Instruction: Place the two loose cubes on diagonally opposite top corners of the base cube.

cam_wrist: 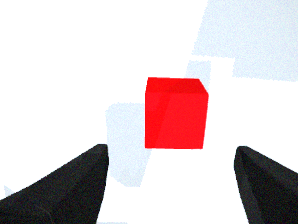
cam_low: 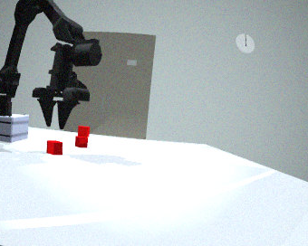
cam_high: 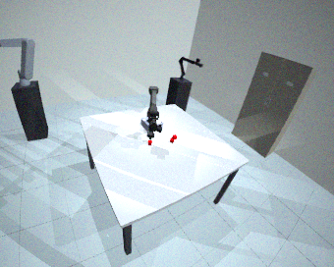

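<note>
Wrist view: red cube (cam_wrist: 175, 120) beyond open claw (cam_wrist: 173, 155).

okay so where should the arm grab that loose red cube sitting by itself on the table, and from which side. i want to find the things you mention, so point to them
Best taken from straight above, I'd say, with the claw (cam_high: 150, 136) (cam_low: 54, 127) (cam_wrist: 173, 155) pinching two opposite upright faces of the lone red cube (cam_high: 149, 142) (cam_low: 54, 147) (cam_wrist: 175, 120). It sits flat, and the wrist view shows its left and right sides roughly facing the open fingers.
</note>
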Controlling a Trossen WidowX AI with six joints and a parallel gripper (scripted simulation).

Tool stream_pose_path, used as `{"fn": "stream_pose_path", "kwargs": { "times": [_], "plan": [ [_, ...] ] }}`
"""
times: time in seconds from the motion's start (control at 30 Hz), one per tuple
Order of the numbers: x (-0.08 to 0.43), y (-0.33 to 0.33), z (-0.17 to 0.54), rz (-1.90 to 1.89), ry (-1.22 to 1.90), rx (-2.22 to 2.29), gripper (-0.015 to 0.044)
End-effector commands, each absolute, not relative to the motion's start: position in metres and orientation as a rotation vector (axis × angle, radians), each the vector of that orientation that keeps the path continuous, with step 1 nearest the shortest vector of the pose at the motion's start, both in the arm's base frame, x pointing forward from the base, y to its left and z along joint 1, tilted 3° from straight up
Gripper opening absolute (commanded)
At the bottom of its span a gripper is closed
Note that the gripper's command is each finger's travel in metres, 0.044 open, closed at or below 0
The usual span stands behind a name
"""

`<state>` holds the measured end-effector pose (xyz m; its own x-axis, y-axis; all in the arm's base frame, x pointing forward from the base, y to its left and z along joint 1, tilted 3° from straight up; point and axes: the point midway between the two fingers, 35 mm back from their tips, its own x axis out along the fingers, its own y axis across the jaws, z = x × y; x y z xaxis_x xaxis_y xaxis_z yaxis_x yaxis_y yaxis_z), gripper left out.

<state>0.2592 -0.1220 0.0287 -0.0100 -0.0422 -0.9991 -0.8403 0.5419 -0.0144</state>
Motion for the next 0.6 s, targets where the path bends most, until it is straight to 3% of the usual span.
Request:
{"fn": "stream_pose_path", "kwargs": {
  "times": [0.0,0.57],
  "plan": [
    [0.260,-0.123,0.024,0.751,1.451,-0.819,0.0265],
    [0.260,-0.125,-0.005,0.751,1.451,-0.819,0.0265]
  ]
}}
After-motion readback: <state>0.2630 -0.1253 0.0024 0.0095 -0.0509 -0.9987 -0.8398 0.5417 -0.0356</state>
